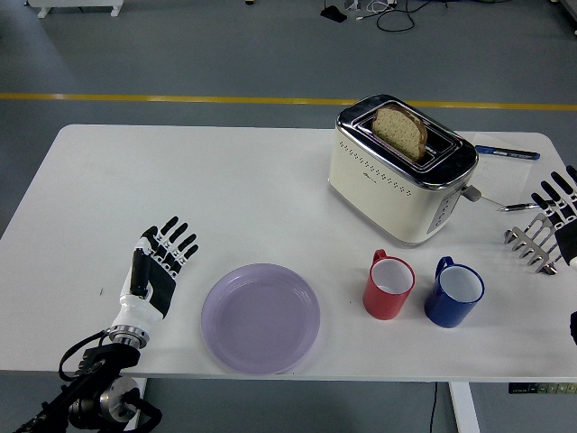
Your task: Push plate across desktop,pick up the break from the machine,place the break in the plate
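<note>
Lilac plastic is what you see nearest: the plate (pixel 260 317) lies flat by the table's (pixel 180 180) near edge, just to the right of your left hand (pixel 155 271) and clearly apart from it, with bare white tabletop between the two. That left hand sits low over the table's near-left part, palm up, its black fingers (pixel 171 242) stretched straight and fanned toward the far side; it holds nothing.

Further right of the plate you have two mugs standing upright side by side, the red mug (pixel 389 286) nearer the plate and the blue mug (pixel 454 292) beyond it, both with handles turned to the far side. They are close together; they do not touch.

At the right edge, your right hand (pixel 557 221) only partly shows. Its dark fingers are extended over a silver rack-like thing (pixel 530 241) beneath them, and you cannot tell whether it grips anything.

Farther off, up and to the left of that right hand, the cream and chrome toaster (pixel 401 171) stands on the table behind the mugs. The bread (pixel 399 130) slice stands upright in its slot, sticking up above the top. Behind the toaster on the right lies a blue pen (pixel 507 152).
</note>
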